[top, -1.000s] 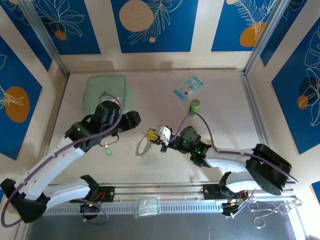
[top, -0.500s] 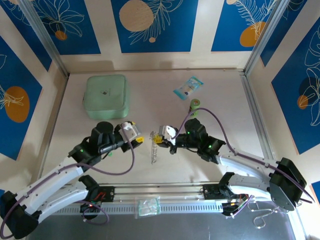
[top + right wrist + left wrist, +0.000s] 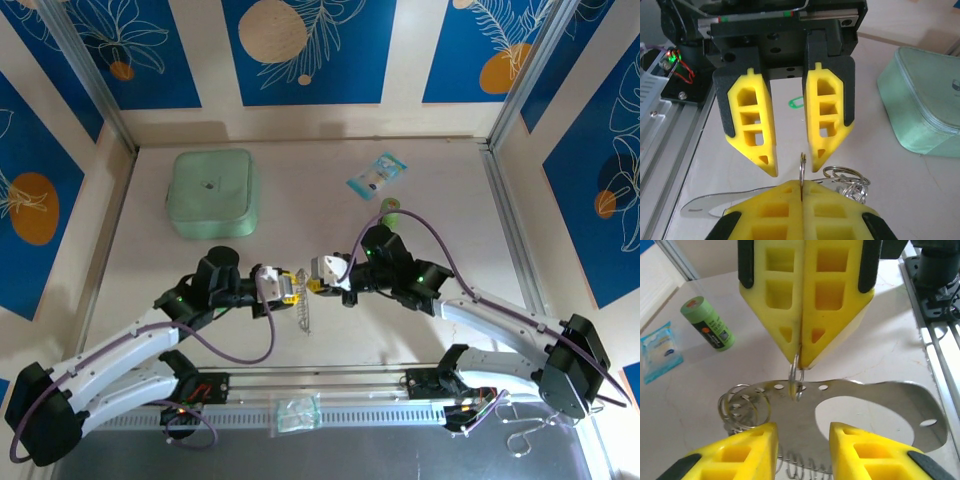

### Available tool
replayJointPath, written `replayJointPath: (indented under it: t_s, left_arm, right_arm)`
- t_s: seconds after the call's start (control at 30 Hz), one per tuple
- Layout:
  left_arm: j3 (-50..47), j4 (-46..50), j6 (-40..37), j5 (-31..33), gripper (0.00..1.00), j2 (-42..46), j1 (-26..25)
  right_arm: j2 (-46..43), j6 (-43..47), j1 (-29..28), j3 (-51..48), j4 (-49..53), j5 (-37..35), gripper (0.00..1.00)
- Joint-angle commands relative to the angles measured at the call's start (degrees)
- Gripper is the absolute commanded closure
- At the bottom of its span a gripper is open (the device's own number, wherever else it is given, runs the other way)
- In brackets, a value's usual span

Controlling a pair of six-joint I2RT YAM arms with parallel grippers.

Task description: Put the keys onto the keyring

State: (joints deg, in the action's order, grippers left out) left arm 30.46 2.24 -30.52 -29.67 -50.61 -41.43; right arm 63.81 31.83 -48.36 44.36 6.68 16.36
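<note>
Blue wall panels [image 3: 300, 50] with pale leaf drawings close in a cream table [image 3: 150, 260]. Two white arms reach in from the near edge and meet tip to tip at the middle. A soft mint-green square pouch [image 3: 212, 193] lies far left. A green cylinder [image 3: 391, 210] and a small blue packet [image 3: 377, 175] sit far right of centre.

The right gripper [image 3: 315, 280] has its yellow fingers pressed together on the keyring [image 3: 303, 312], pinching a small ring [image 3: 796, 377] that stands edge-on. A flat, curved metal plate [image 3: 875, 400] with punched holes and a cluster of shiny wire loops [image 3: 742, 405] dangle below that ring, hanging towards the near edge.

The left gripper [image 3: 288, 288] faces it, fingers parted with a narrow gap and holding nothing. The pinched ring sits just in front of that gap, in line with it.

A tiny green shape, probably the green key [image 3: 796, 102], lies flat on the table behind the left gripper's fingers. The left arm looks nearer to it. I cannot find the yellow key.
</note>
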Motion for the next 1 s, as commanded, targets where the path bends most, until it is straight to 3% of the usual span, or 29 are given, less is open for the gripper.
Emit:
replayJointPath:
  t_s: [0.0,0.47,0.6,0.83,0.97]
  left_arm:
    - [1.4,-0.8,-1.5,-5.4,0.74,-0.1,-0.3]
    - [0.8,-0.5,-0.7,-3.6,0.74,-0.3,-0.3]
    - [1.1,-0.2,-0.7,-4.8,0.82,-0.7,-0.3]
    - [1.5,-0.1,-0.3,-6.0,0.86,-1.0,-0.3]
    - [2.3,1.1,0.1,-6.1,1.0,-1.2,-0.3]
  right_arm:
    - [1.0,3.7,-0.5,3.3,4.4,1.4,1.0]
    - [4.7,7.2,-2.1,8.6,11.5,0.9,1.0]
    - [5.1,7.0,-2.5,9.1,11.8,0.5,1.0]
    - [6.2,7.4,-3.2,10.4,13.5,0.1,1.0]
    - [6.0,7.0,-3.1,10.5,13.4,0.6,1.0]
